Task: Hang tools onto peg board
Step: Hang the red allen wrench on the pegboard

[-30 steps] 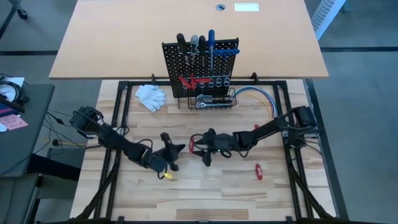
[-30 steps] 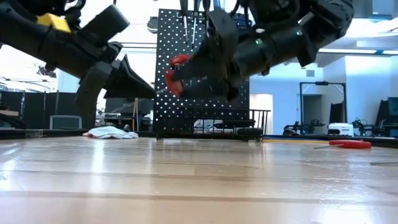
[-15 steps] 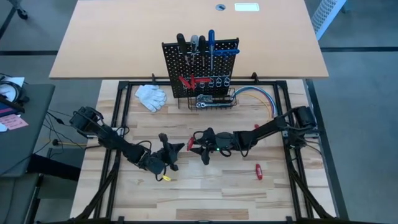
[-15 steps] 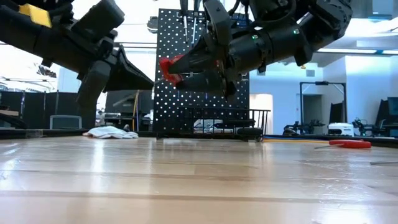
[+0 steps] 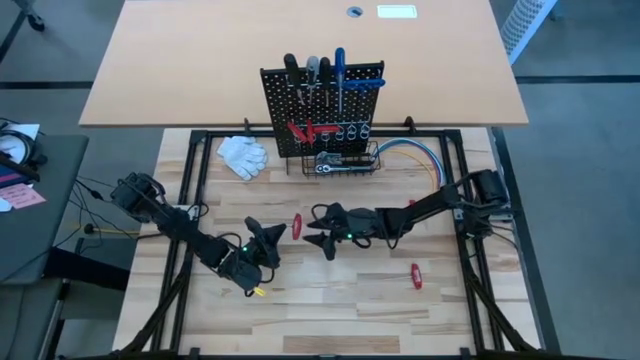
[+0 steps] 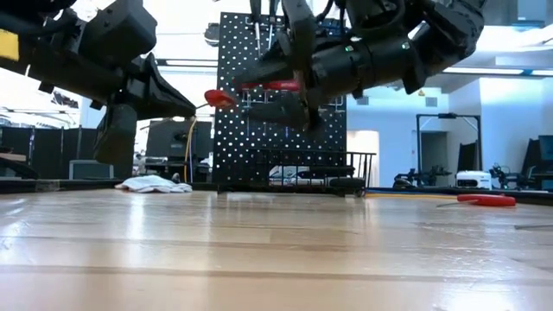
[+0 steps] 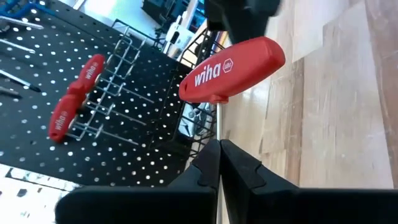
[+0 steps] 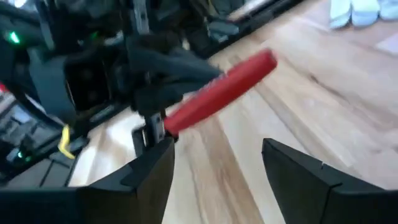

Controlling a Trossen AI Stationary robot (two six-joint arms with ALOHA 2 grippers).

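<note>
Nearest the front edge of the counter (image 5: pixel 330 320), toward its right side, a short red-handled tool (image 5: pixel 415 275) is lying alone on the wood.

Farther in, around the middle of the counter, the two arms are meeting. The left end effector (image 5: pixel 268 238) is pinching the thin shaft of a red-handled screwdriver (image 5: pixel 297 224) between fingers (image 7: pixel 205 168) that are closed almost together, with the red handle sticking out toward the right end effector, clear of the wood. Just beside that handle, the right end effector (image 5: pixel 318 232) is hovering with its fingers (image 8: pixel 149 180) spread wide, touching nothing; the handle is sitting in front of the gap.

Along the far edge, white gloves (image 5: pixel 243 153) are lying left of the peg board (image 5: pixel 322 100), which is standing upright at the middle. Black-, grey- and blue-handled screwdrivers (image 5: pixel 312 68) are hanging along its top, and red-handled tools (image 5: pixel 305 130) are hanging lower down. A chrome ratchet wrench (image 5: pixel 328 162) is resting in the wire basket (image 5: pixel 368 160) at its base. Coloured cables (image 5: pixel 415 150) are curving off to the right.
</note>
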